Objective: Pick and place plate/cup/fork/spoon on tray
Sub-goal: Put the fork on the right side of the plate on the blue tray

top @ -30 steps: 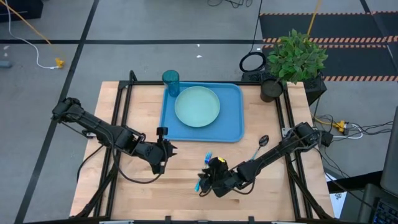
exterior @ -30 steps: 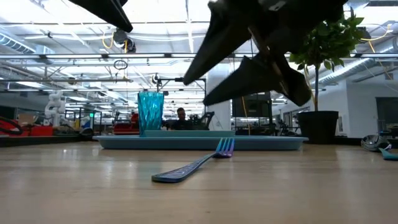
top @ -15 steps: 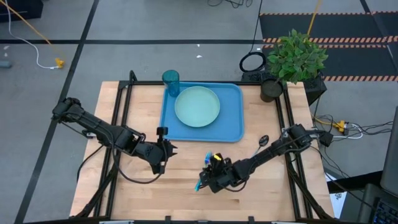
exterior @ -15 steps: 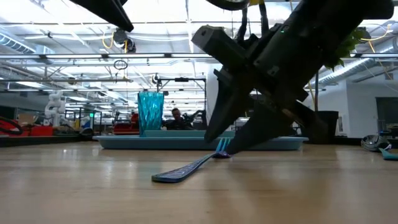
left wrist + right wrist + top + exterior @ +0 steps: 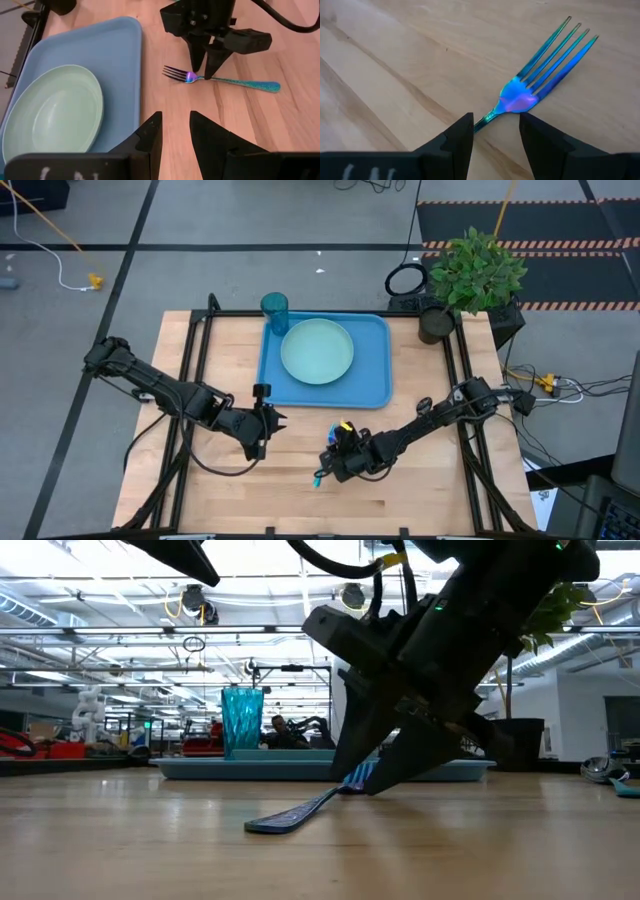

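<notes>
Fork (image 5: 322,471) lies flat on bare wood at approx 6 o'clock of the tray (image 5: 375,385). We see the R gripper (image 5: 204,75) down over its neck, fingers parted w/ the neck between them, not clamped. L gripper (image 5: 174,131) waits released at 9 o'clock of the fork. Plate (image 5: 317,351) sits on the tray, cup (image 5: 274,310) at its 11 o'clock corner. Potted plant (image 5: 470,275) at 1 o'clock, off the tray.

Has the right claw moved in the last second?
Yes. The right claw has dropped toward the wooden table, and now straddles the neck of the slim iridescent blue fork, its tips just behind the fork's head.
</notes>
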You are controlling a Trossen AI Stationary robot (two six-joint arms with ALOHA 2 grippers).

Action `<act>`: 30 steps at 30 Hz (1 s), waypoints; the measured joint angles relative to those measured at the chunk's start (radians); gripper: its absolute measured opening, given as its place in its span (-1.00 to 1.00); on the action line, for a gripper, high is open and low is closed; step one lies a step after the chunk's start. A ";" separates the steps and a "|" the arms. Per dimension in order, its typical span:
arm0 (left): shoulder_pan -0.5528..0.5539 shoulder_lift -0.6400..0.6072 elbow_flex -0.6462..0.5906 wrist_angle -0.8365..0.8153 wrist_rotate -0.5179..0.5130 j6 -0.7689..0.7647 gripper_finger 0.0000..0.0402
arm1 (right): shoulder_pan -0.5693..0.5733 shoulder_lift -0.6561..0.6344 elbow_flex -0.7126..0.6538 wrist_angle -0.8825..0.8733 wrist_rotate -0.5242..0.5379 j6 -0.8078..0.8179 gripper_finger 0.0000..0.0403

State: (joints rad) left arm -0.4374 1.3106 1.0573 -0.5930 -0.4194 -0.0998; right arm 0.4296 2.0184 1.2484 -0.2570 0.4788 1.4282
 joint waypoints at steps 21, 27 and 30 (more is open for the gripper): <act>0.000 0.000 0.000 -0.004 0.000 0.010 -0.49 | -0.032 -0.067 -0.004 -0.107 -0.151 -0.270 -0.59; 0.000 0.000 0.000 -0.004 0.000 0.018 -0.49 | -0.036 -0.112 -0.005 -0.192 -0.196 -0.236 -0.59; 0.000 0.000 0.000 -0.006 0.000 0.026 -0.49 | -0.029 -0.121 -0.005 -0.186 -0.161 -0.148 -0.59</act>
State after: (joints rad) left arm -0.4374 1.3106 1.0573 -0.5987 -0.4194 -0.0738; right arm 0.4004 1.8973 1.2434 -0.4432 0.3182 1.2797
